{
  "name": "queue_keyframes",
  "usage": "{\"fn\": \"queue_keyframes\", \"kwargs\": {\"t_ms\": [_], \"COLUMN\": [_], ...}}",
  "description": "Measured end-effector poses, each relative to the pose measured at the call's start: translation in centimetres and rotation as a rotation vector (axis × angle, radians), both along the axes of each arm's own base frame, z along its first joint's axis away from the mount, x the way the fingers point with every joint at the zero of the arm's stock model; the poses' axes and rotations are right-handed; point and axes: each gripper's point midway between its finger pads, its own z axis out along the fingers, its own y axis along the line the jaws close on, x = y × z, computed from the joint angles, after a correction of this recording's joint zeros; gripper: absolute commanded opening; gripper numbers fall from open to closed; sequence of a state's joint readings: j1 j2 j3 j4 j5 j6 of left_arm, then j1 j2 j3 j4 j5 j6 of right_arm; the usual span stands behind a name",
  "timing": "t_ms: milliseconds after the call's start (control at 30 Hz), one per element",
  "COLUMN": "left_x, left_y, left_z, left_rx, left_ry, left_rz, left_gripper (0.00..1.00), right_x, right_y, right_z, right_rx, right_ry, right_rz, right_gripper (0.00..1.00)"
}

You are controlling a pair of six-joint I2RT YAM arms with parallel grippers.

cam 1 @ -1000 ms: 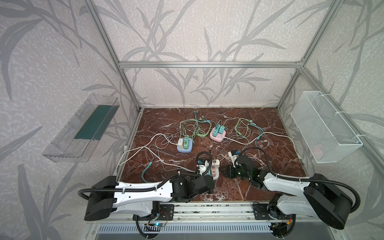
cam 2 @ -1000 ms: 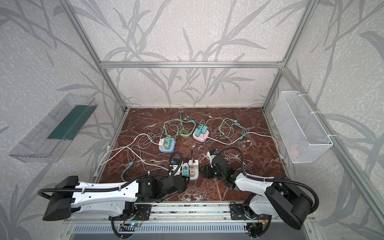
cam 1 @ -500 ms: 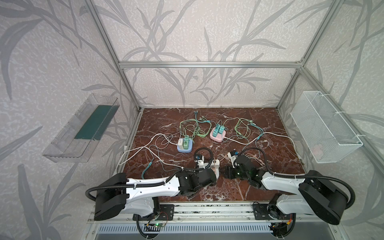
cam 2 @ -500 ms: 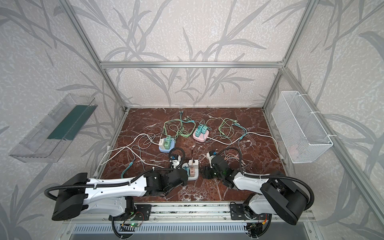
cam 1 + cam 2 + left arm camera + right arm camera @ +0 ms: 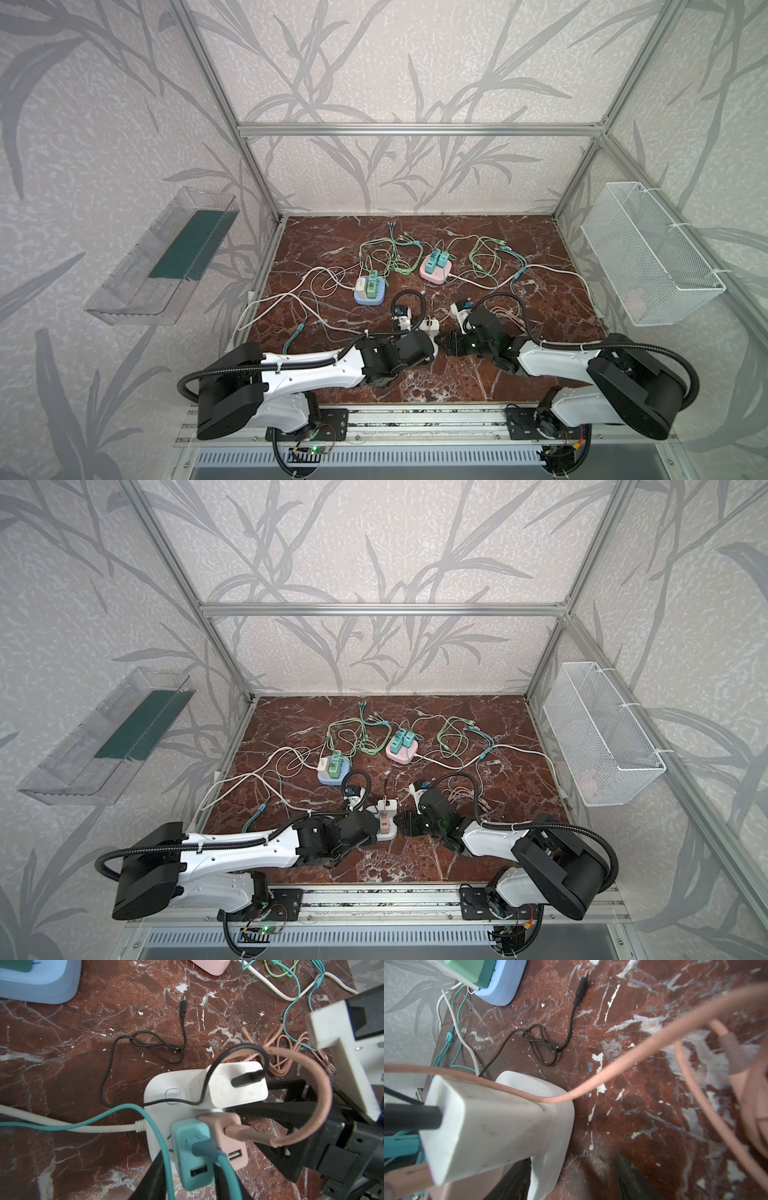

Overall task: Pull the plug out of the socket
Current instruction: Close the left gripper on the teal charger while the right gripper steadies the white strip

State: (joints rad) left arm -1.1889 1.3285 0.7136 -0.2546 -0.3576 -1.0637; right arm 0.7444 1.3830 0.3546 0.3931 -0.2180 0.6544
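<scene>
Up front on the worktop, left gripper closer in than before, seemingly pinching teal plug on white socket, right gripper spread astride its edge

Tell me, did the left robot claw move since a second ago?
Yes. In a top view, the left gripper has slid away from the front rail, farther in toward the white socket.

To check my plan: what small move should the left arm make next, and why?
Probably lift the left gripper straight away from the white socket: its fingers seem to clamp the teal plug, fully seated, while the right gripper sits at the socket's side.
</scene>
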Motion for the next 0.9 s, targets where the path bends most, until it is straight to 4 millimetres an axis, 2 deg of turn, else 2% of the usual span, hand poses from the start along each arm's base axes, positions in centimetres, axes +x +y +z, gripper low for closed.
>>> {"fn": "queue_keyframes", "kwargs": {"t_ms": [400,667,900], "left_x": [-0.1,0.8,1.1], "left_y": [-0.2,-0.9,-1.1], "left_z": [-0.7,-0.7,-0.7], "left_rx": [0.016,0.030,0.032], "left_ry": [0.019,0.014,0.008], "left_rz": [-0.021,-0.024,-0.038], "left_gripper": [0.33,0.27,0.27], "right_x": [0.0,-0.1,-0.1], "right_y": [-0.2,-0.4,-0.4], "right_z": [0.0,0.0,0.0], "right_rx": [-0.005,-0.013,-0.004], "right_ry": [0.007,0.010,0.026], "right_rz": [-0.010,-0.019,-0.030], "right_gripper": [0.62,0.62,0.57]}}
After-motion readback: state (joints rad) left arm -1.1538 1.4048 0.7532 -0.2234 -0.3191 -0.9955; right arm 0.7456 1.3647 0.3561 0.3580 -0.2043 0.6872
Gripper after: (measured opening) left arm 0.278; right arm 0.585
